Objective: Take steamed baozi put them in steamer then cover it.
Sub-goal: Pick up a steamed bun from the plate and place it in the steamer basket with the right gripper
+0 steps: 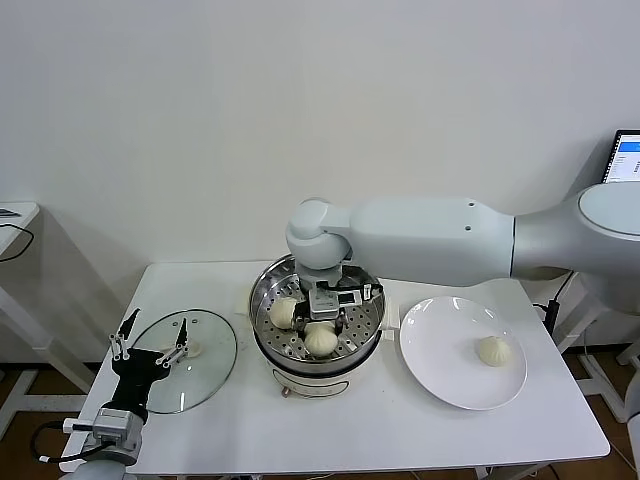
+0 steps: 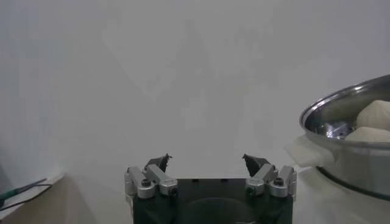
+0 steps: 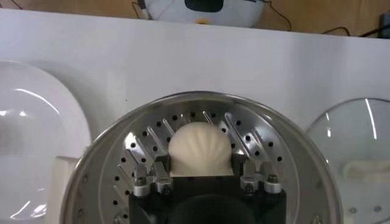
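While right pincer (image 1: 322,318) clamps one baozi (image 1: 321,339) | steamer (image 1: 365,335): two | plate (image 1: 440,370): one | left pincer (image 1: 152,338) apart

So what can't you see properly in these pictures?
- Head view: the right hand and arm cover part of the steamer, so more baozi than the two showing could sit unseen.
- Right wrist view: the hand's fingertips are hidden behind the baozi it grips.
- Left wrist view: the steamer is cut off by the edge.
- Head view: the screen is cut off, its text too small.
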You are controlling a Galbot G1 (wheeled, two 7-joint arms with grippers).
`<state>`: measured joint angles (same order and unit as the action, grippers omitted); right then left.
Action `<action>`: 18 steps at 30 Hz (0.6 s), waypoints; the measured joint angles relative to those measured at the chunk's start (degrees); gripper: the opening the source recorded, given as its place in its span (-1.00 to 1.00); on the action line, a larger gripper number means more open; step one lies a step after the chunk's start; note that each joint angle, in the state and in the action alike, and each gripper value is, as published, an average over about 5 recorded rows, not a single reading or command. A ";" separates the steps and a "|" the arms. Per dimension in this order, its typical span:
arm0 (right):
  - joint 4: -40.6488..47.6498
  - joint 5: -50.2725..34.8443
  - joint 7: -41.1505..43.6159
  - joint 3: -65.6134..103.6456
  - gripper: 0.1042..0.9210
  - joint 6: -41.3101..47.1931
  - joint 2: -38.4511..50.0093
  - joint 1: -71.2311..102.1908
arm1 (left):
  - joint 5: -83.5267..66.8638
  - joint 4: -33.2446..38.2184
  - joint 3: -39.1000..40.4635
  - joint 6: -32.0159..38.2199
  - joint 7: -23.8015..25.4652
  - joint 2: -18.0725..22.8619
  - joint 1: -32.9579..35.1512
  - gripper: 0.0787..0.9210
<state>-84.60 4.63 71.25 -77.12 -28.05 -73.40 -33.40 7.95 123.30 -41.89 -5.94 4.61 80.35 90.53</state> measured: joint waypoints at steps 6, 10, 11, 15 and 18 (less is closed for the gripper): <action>0.99 1.01 0.37 0.44 0.33 0.14 -0.80 1.30 | 0.00 0.15 -0.25 0.14 0.03 -0.02 0.24 0.77; 1.20 1.33 0.64 0.57 0.34 0.52 -0.90 1.77 | 0.00 0.39 -0.28 0.18 0.04 0.03 0.29 0.77; 1.19 1.38 0.72 0.59 0.35 0.64 -0.86 1.84 | 0.00 0.44 -0.30 0.18 0.04 0.03 0.31 0.77; 1.18 1.48 0.98 0.81 0.51 1.16 -0.57 2.04 | 0.00 0.50 -0.33 0.15 0.04 0.06 0.33 0.77; 1.22 1.55 1.32 1.28 0.68 1.65 -0.19 2.13 | -0.01 0.62 -0.24 0.07 0.03 0.09 0.33 0.77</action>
<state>-83.38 6.18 72.57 -75.84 -26.40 -73.59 -31.27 7.94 123.92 -42.13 -5.88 4.64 80.44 90.86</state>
